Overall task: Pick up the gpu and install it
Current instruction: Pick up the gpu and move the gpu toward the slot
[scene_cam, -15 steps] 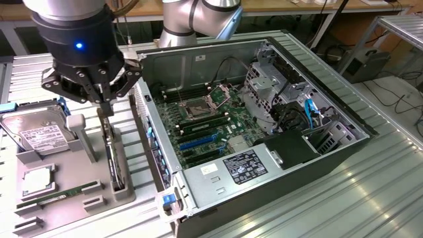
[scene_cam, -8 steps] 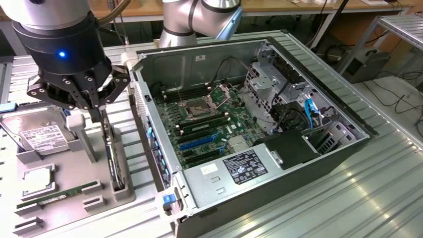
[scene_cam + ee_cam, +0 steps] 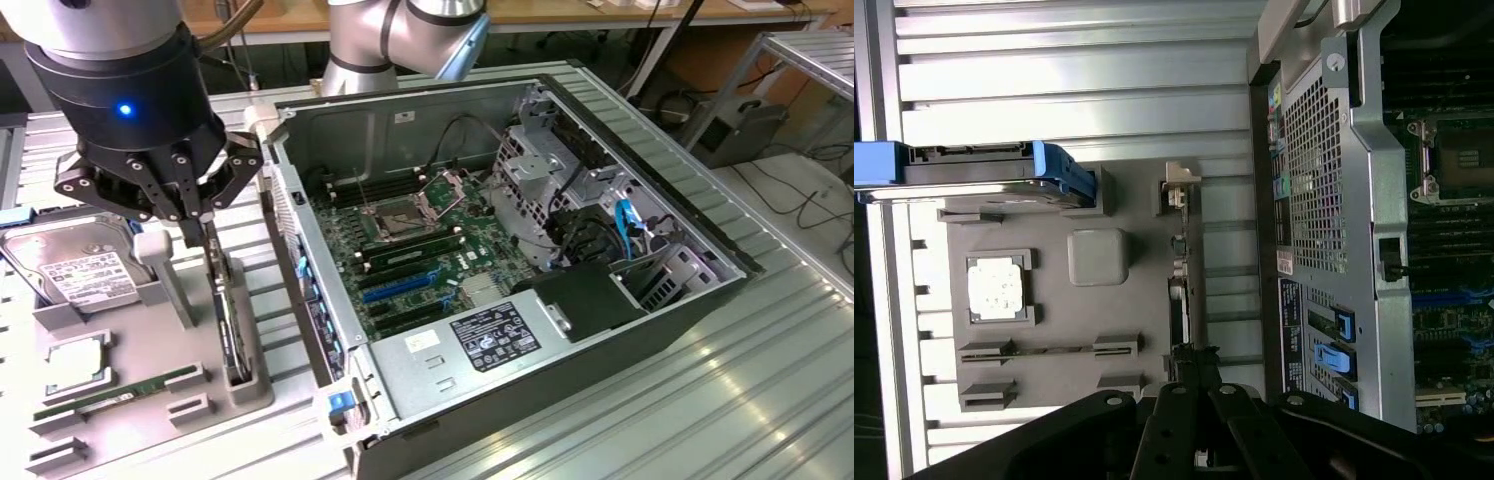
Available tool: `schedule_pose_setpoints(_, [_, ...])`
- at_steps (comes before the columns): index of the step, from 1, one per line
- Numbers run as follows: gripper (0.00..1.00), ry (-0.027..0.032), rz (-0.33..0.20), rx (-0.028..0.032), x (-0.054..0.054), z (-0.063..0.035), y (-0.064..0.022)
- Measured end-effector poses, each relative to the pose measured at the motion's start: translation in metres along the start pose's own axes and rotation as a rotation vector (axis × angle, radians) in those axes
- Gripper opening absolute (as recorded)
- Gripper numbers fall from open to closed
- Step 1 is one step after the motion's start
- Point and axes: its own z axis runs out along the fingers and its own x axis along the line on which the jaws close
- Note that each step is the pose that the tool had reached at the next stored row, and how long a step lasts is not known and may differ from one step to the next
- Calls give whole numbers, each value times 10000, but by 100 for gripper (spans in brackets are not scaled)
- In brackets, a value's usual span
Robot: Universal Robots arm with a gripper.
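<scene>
The gpu (image 3: 230,325) is a thin black card standing on edge in a slot along the side of the grey tray (image 3: 134,340) that faces the computer case. In the wrist view the gpu (image 3: 1179,280) shows edge-on as a narrow dark strip with a silver bracket at one end. My gripper (image 3: 200,235) hangs just over the card's far end with its fingers shut together. Its tips (image 3: 1189,360) overlap the card's end in the wrist view; they do not pinch it. The card sits in its slot.
The open computer case (image 3: 534,250) lies at the exterior view's right of the tray, motherboard (image 3: 414,260) exposed, blue slots (image 3: 400,290) near its middle. The tray also carries a hard drive (image 3: 74,265), a processor (image 3: 80,365), a RAM stick (image 3: 114,395) and a grey post (image 3: 154,270).
</scene>
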Motion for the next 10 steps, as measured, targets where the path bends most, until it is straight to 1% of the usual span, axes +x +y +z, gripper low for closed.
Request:
schedule_pose_setpoints(5, [11, 0, 0, 0, 0, 0, 0])
schedule_pose_setpoints(6, [24, 0, 0, 0, 0, 0, 0])
schedule_pose_setpoints(9, [42, -10, -1, 0, 5, 28, -4])
schedule_pose_setpoints(10, [42, -16, 1, 0, 9, 43, -6])
